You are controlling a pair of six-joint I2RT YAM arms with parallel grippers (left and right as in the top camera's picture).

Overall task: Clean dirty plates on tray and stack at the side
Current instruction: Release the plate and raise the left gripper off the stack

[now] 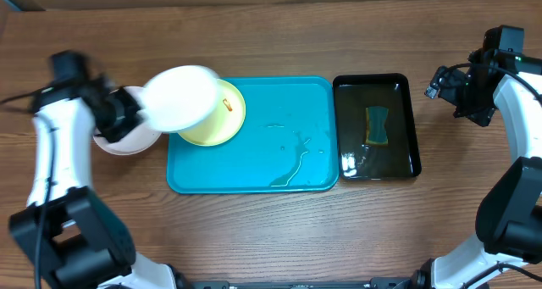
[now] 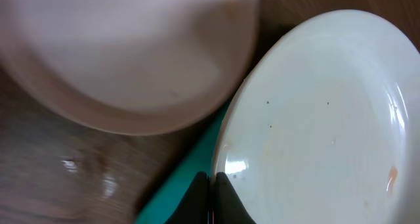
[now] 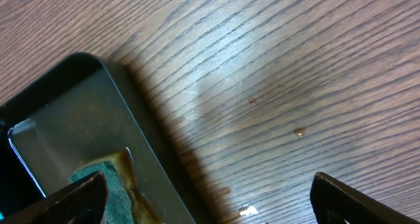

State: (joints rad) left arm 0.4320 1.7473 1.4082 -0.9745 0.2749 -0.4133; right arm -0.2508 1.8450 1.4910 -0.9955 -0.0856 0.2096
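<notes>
**A:** Three plates, so where does each one sit?

**B:** One white plate (image 1: 182, 98) is in the air at the upper left of the overhead view. It overlaps the yellow-green plate (image 1: 227, 126), which lies in the upper left corner of the tray (image 1: 254, 175). A second white plate (image 1: 118, 143) rests on the table (image 1: 271, 35), just left of the tray.

**A:** What holds the raised one?

**B:** The left gripper (image 2: 211, 184), with its fingers pinched tight on the near rim. The right gripper (image 3: 216, 204) is spread wide and empty over bare wood, right of the black tray (image 1: 412, 128) where the sponge (image 1: 377, 125) lies.

**A:** Which step is this?

**B:** I'd say it is the carry to the side stack. A faint orange mark does show near the held plate's right edge in the left wrist view, so it may not be fully clean.

**A:** And the next move?

**B:** Centre it over the second white plate, lower it level, and let go only once it is seated. The yellow-green plate carries an orange spot and likely needs the sponge next.
</notes>
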